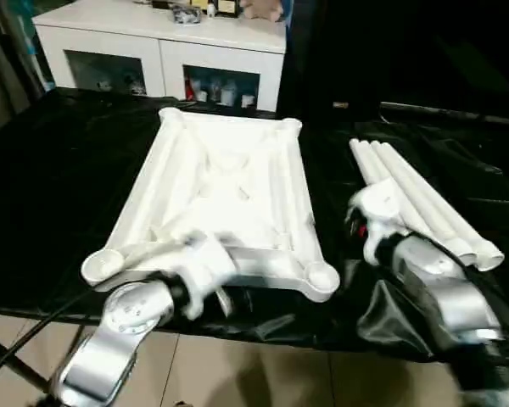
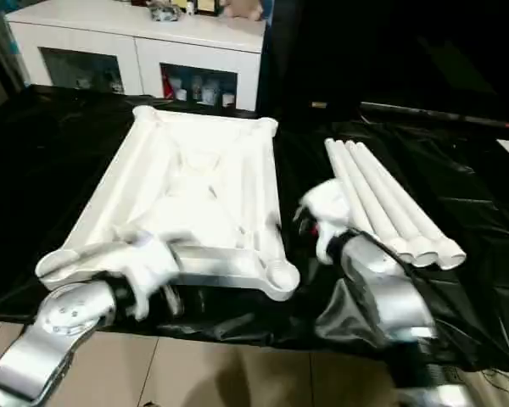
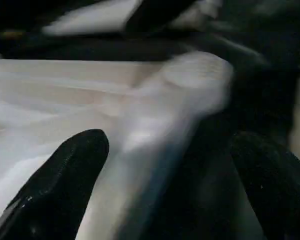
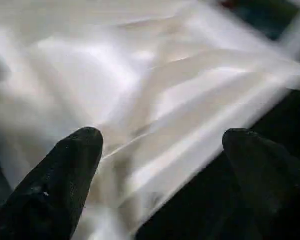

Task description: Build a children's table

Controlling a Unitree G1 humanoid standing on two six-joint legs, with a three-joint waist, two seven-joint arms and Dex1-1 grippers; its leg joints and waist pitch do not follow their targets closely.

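Observation:
The children's table lies in parts on a black-covered bench. Its white tabletop (image 1: pixel 229 182) rests upside down in the middle, ribbed underside up, with round sockets at the corners. Several long white legs (image 1: pixel 416 199) lie side by side to its right. My left gripper (image 3: pixel 167 145) is open at the tabletop's near edge, a corner socket (image 3: pixel 200 80) showing beyond its black fingers (image 3: pixel 65 175). My right gripper (image 4: pixel 162 135) is also open and holds nothing. It hovers between the tabletop's right edge and the legs, facing the ribs (image 4: pixel 180 90).
A white cabinet (image 1: pixel 161 51) with glass doors stands behind the bench. The black sheet (image 1: pixel 59 186) covers the whole bench and hangs over its near edge above the tiled floor (image 1: pixel 263 373). A black cable (image 1: pixel 17 339) runs past my left forearm (image 1: pixel 127 318).

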